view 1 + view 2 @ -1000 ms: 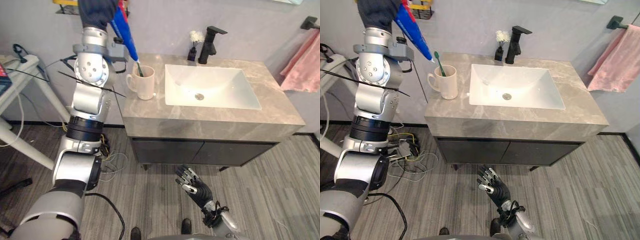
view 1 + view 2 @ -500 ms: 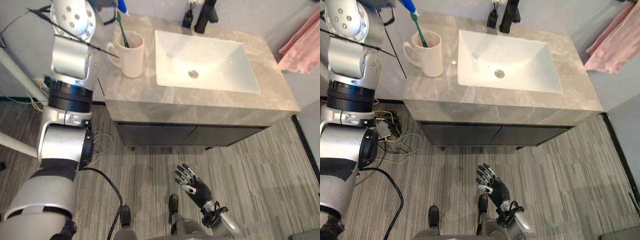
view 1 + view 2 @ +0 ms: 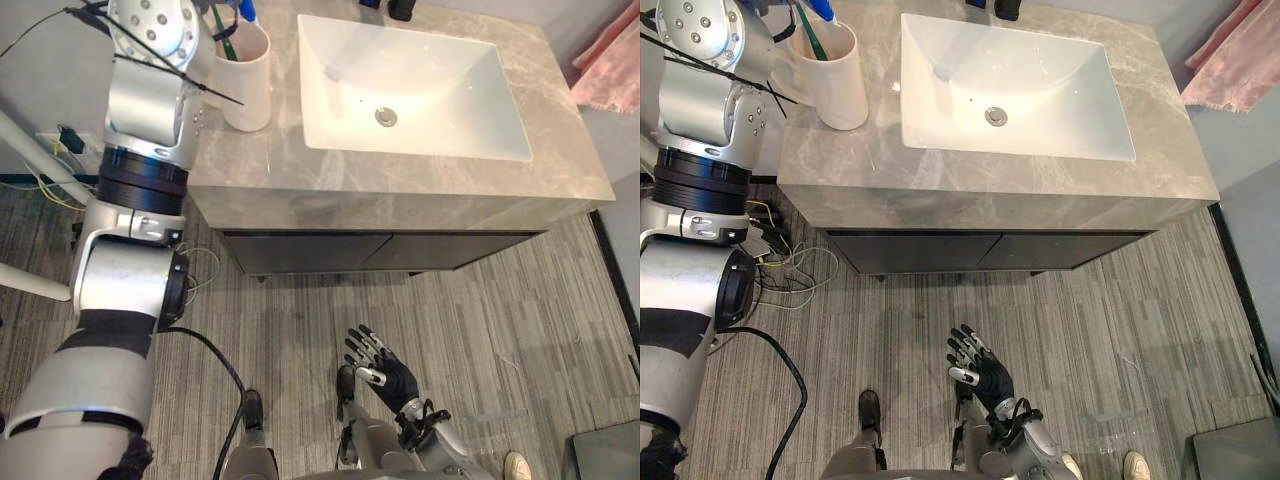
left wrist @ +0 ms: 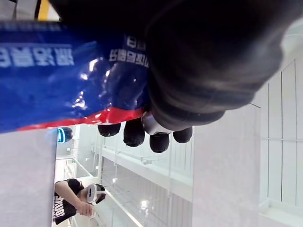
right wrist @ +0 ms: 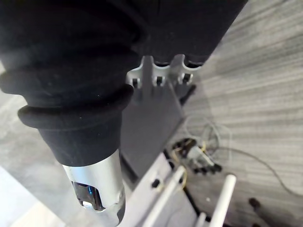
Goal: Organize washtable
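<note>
The blue tube (image 4: 57, 71) is in the left hand (image 4: 199, 66), whose fingers (image 4: 134, 134) curl round it. In the head views its end shows at the top edge, right over the mouth of the white cup (image 3: 246, 80); whether it is inside cannot be told. The cup stands at the left end of the counter (image 3: 400, 200), beside the sink (image 3: 460, 100), with a green toothbrush (image 3: 228, 44) in it. The right hand (image 3: 388, 375) hangs low over the floor (image 3: 500, 330), fingers spread, holding nothing. A pink towel (image 3: 612, 70) hangs right of the counter.
</note>
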